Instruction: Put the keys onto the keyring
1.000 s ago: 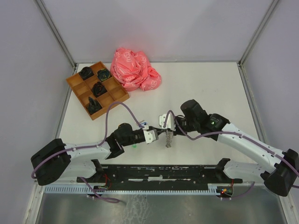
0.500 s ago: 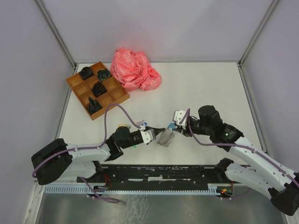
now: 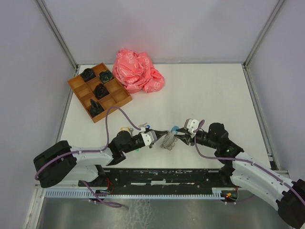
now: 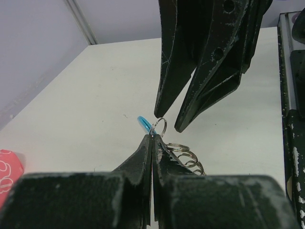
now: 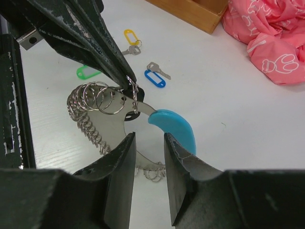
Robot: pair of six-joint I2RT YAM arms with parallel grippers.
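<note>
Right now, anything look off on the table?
Nothing damaged or spilled. Only oddity: a crumpled pink cloth heaped beside the wooden tray. Three tagged keys lie loose beyond the keyring.

The keyring [image 3: 167, 141] is held up over the middle of the table's [image 3: 214, 90] near side, between the left gripper [image 3: 158, 137] just to its left and the right gripper [image 3: 183, 137] just to its right. The keys [image 5: 157, 75] lie on the table left of the keyring, beside the left arm. A tray [image 3: 76, 82] stands in the far left corner, well apart from them, with a bundle of cloth [image 3: 137, 70] just beside it on the right.
</note>
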